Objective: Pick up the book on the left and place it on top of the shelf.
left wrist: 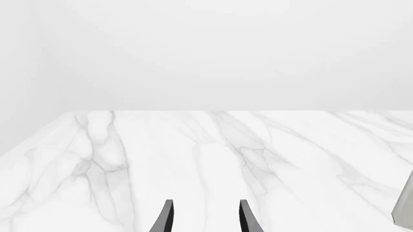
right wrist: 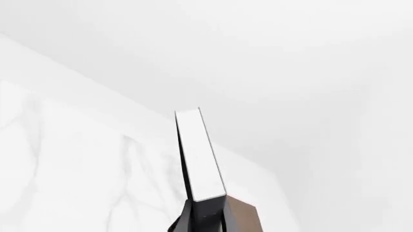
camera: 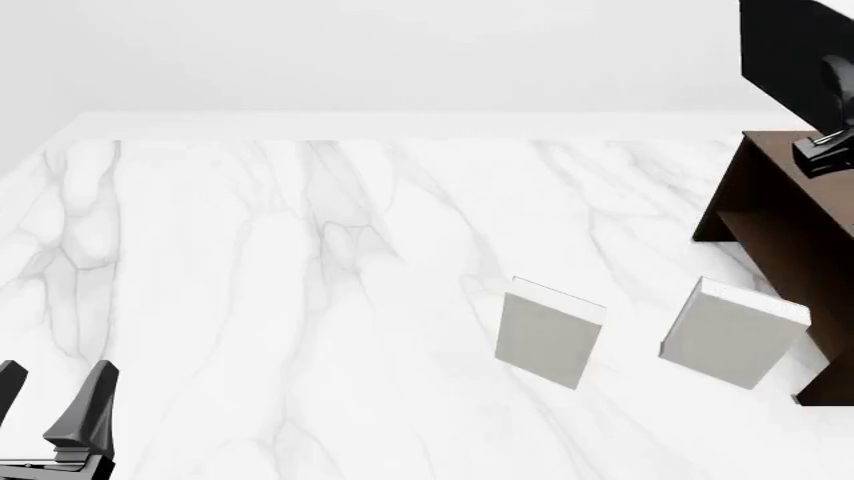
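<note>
**Holding the dark book above the shelf at far right**

Starting at the left edge of the front view, the left gripper [camera: 47, 400] sits low over the marble table [camera: 267, 260], its two dark fingers spread apart with nothing between them; its wrist view shows the same parted fingertips [left wrist: 166, 217] over bare marble.

Toward the middle, a pale grey-white book [camera: 547, 335] stands upright on the table, and a second pale book [camera: 731, 335] stands just to its right, close to the front corner of the shelf [camera: 787, 230].

At the far right stands the dark brown shelf, cut off by the frame edge. Above its flat top, the right gripper [camera: 830, 150] is clamped on the book [camera: 787, 50], which rises upright as a black slab at the upper right corner. In the right wrist view the book [right wrist: 200, 154] runs outward from the fingers, white page edge toward the camera, dark cover showing beside it. Whether its lower edge touches the shelf top cannot be told.
</note>
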